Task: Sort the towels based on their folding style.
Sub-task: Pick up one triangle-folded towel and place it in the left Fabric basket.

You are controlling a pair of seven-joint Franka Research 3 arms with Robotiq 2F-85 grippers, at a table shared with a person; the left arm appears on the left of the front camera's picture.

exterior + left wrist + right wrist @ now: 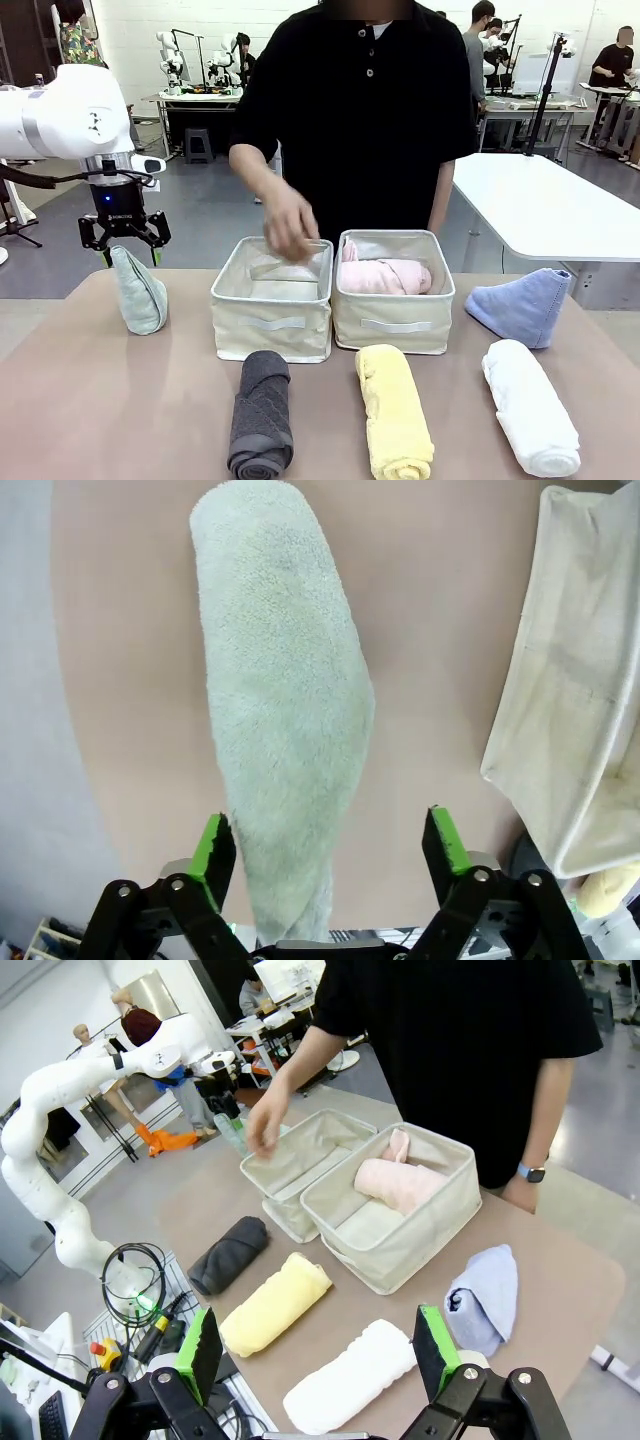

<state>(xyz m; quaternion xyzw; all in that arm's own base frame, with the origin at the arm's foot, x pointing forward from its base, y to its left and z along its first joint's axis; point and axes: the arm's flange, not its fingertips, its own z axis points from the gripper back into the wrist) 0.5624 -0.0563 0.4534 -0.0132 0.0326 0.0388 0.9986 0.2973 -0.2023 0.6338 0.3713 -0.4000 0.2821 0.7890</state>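
The left claw [130, 256] hangs straight over the green cone [140, 295]. The cone stands upright on the table [90, 400] with its tip up between the fingers. In the left wrist view the pads [213, 845] straddle that tip. One pad looks to touch the terry and the other stands apart from it, so the claw is spread around the tip and not yet pinching it.

The cone should be light and soft, with a rough nap that will not slip. The weak point is the fold, which may sag or open if only a loose layer is caught. The best hold, I judge, is across the narrow top just under the tip, where the layers bunch thick.

Near the claw on its right is the left bin [270, 300], with a person's hand [290, 225] over its rim. Just beyond it is the right bin [393, 320], with the pink roll [385, 277] lying inside. Lower and rightward, in front of the bins, lie the grey roll [260, 415], the yellow roll [395, 410] and the white roll [530, 405]. The blue cone [520, 305] sits well apart from this claw, past the right bin.

The right claw [315, 1345] is spread and holds nothing, with the white roll just ahead of its fingers. The rolls look equally soft, so they are best pinched across the middle to keep the ends from unwinding.
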